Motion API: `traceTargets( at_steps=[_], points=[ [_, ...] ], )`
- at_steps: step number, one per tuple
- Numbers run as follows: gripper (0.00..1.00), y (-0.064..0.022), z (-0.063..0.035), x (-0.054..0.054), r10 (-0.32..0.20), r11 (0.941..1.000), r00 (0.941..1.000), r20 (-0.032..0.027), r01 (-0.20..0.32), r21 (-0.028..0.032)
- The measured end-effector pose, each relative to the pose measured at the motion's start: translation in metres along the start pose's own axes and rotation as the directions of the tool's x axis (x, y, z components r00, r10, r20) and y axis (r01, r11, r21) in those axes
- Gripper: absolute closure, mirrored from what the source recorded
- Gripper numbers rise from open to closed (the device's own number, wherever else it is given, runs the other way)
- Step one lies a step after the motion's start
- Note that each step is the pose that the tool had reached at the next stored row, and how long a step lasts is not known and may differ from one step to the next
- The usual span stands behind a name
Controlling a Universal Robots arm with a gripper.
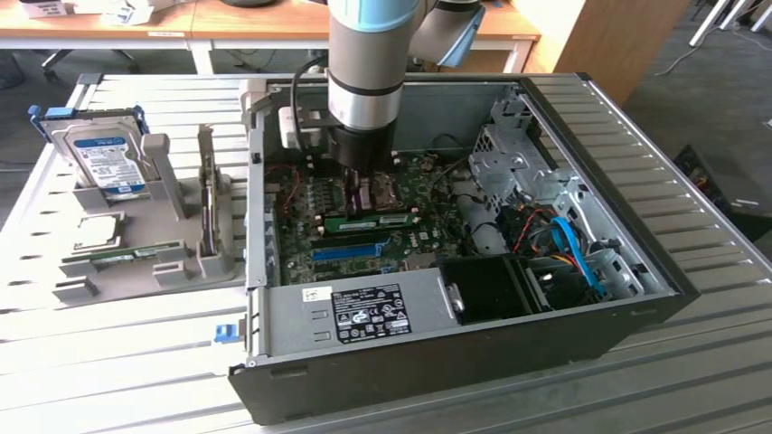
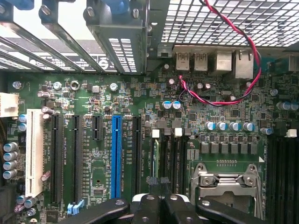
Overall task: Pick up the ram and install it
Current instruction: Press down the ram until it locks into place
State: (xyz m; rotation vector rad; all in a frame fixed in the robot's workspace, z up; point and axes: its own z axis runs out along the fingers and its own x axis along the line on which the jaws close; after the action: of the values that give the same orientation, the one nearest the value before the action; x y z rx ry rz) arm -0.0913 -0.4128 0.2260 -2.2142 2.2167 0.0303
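Light: bright, even daylight on the slatted surface (image 1: 108,334)
Glare: washed-out slats well away from the end effector (image 1: 362,185)
Shadow: case (image 1: 399,380) interior beneath it darker
Focus: motherboard (image 2: 93,154) sharp in the wrist view

The ram (image 1: 369,222) seemingly sits on the motherboard (image 1: 422,237) inside the case (image 1: 627,194).

From the exterior view I see the arm (image 1: 365,63) cut off by the top edge, and the gripper (image 1: 360,192) fingers show below its wrist. The ram (image 1: 368,222) lies partly behind them, so I can't tell whether it's seated. In the wrist view the fingers (image 2: 154,186) run off the edge, covering the slots beneath.
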Motion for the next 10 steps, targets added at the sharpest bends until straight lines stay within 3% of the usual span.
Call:
traceTargets(
  at_steps=[10],
  points=[
    [0.89, 0.0000, 0.0010, 0.0001, 0.000, 1.0000, 1.0000, -0.0002, 0.000, -0.0001]
  ],
)
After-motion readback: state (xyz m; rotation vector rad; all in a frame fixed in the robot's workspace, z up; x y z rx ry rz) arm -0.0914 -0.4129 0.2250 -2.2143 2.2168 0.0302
